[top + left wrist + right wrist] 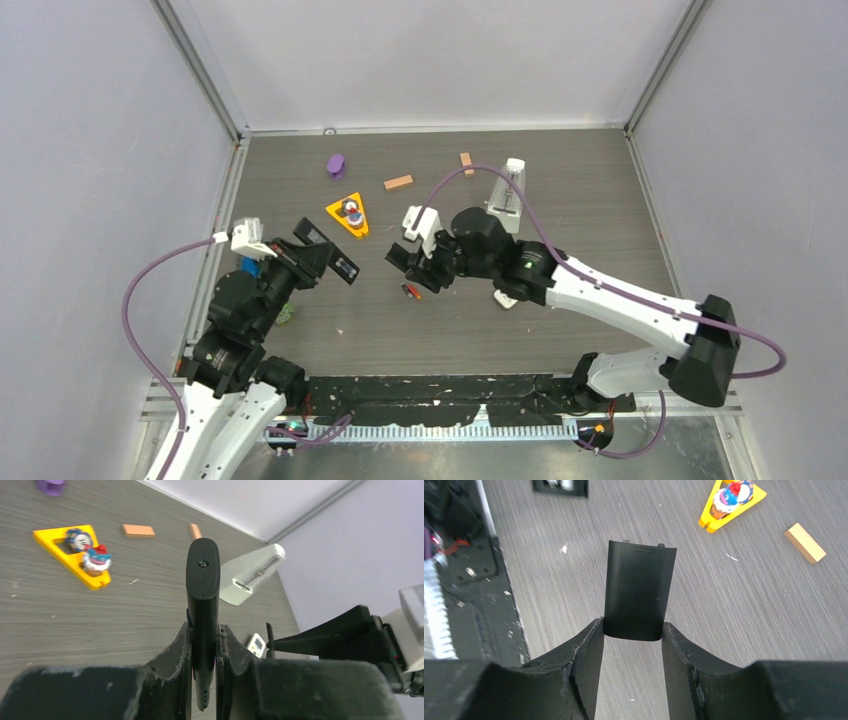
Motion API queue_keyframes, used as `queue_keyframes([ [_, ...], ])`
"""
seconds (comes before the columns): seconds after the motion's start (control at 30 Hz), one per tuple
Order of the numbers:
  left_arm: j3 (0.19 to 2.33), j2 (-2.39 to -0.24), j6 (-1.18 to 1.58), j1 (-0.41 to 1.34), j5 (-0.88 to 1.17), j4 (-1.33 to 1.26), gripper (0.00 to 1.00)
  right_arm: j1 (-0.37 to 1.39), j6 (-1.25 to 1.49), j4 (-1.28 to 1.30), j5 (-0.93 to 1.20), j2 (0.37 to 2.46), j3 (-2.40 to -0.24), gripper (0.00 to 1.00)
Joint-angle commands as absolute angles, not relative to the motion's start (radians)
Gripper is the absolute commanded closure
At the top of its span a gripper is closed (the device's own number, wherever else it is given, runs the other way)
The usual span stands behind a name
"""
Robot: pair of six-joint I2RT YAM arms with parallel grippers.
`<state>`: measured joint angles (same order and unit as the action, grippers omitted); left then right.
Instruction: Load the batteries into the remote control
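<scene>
Both full: my left hand (204,630) clamps the remote (202,575), my right hand (633,627) pinches its cover (640,585), a battery (409,290) beneath it waits unloaded.

Purple piece (336,165), yellow triangle (50,537), orange-brown block (398,182), second block (466,163), white metronome (510,195), grey table (600,200).

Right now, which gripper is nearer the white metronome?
Right. Seen from above, the right gripper is left of the metronome; the left gripper, clamping the black remote, is much farther left.
</scene>
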<state>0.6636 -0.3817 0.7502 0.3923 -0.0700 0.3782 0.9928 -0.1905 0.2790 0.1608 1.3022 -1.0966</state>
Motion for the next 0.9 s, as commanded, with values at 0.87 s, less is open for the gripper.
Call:
queue_keyframes([
  [0.87, 0.526, -0.453, 1.001, 0.388, 0.276, 0.023, 1.0, 1.228, 0.152, 0.45, -0.142, 1.354, -1.342, 0.95],
])
